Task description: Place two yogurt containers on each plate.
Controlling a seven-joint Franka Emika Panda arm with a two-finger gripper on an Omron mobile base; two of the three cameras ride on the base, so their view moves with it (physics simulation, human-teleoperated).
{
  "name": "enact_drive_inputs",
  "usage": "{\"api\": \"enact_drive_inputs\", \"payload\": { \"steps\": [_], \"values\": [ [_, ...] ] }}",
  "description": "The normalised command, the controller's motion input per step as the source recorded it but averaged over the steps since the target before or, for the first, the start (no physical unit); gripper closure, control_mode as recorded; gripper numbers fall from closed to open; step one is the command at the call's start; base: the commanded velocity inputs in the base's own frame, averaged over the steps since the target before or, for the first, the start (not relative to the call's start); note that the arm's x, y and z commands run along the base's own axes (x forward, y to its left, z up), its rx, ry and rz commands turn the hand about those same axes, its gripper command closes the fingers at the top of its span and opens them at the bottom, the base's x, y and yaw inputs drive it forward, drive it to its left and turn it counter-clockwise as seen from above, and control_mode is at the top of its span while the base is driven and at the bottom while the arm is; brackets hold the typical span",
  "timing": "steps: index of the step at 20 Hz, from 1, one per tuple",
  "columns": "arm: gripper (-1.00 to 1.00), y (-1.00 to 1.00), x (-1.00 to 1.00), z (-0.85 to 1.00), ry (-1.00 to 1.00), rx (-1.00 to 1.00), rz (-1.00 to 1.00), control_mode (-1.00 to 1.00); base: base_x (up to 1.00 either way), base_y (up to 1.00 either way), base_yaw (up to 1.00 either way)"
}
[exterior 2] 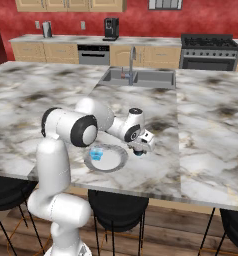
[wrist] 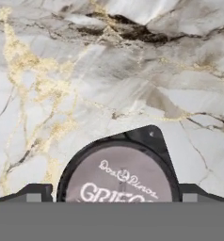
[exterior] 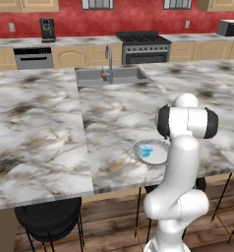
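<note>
One small blue yogurt cup (exterior 2: pixel 138 152) with a dark grey lid sits between the open end effector (exterior 2: pixel 139 150); closing comes next, then carrying leftward to the white plate (exterior 2: pixel 116 162).

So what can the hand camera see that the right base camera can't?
Hand view: the writing on a yogurt lid, very close, with the open tool and its tips on either side. Right base view: a plate holding one blue yogurt container, plus the sink and the stove further back. Both: the marble counter and the tool hanging low over a yogurt beside the plate.
</note>
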Motion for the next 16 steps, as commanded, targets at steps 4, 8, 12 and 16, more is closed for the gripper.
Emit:
{"api": "enact_drive_inputs", "payload": {
  "steps": [4,8,12,16],
  "values": [
    [-1.0,0.0,0.23,-0.17,0.0,0.0,0.0,-1.0,0.0,0.0,0.0],
    [1.0,-0.01,0.14,-0.11,0.0,0.0,0.0,-1.0,0.0,0.0,0.0],
    [1.0,0.0,0.0,0.0,0.0,0.0,0.0,-1.0,0.0,0.0,0.0],
    [1.0,0.0,0.0,-0.01,0.0,0.0,0.0,-1.0,0.0,0.0,0.0]
  ]
}}
